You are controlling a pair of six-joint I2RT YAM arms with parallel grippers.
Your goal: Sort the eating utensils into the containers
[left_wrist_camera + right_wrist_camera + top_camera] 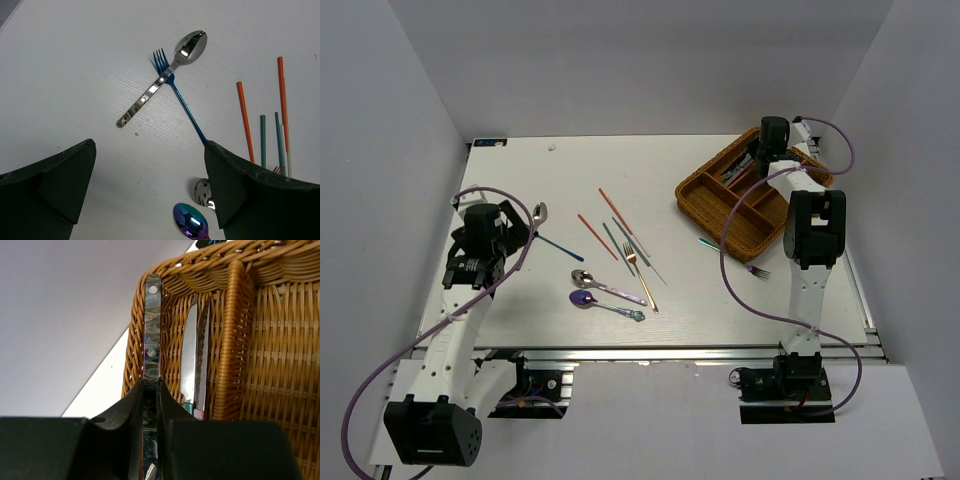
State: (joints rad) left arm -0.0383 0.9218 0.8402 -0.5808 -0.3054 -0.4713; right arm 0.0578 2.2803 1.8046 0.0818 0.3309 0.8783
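White table (520,300) fills most of the top view. The brown wicker tray (705,203) sits in the upper right, turned at an angle, with a few dark pieces already lying in its far compartments.

The right gripper (151,390) is over the tray's upper right end. In its wrist view the fingers are clamped tight on a grey marbled handle (152,330) with rivets. Can't tell what kind of utensil it is. It lines up over the tray's woven side wall, just beside two knife blades (195,355) lying in that end compartment.

The left gripper (150,150) hangs at the left of the table with its fingers spread wide and nothing between them.

The rest of the cutlery is loose on the table. In the left wrist view, upper middle, a silver spoon (165,75) lies crossed over a blue fork (180,97). Orange chopsticks (245,120) and green chopsticks (262,140) lie at the right edge. A purple spoon (190,222) is at the bottom. In the top view, another fork (757,270) lies just below the tray.
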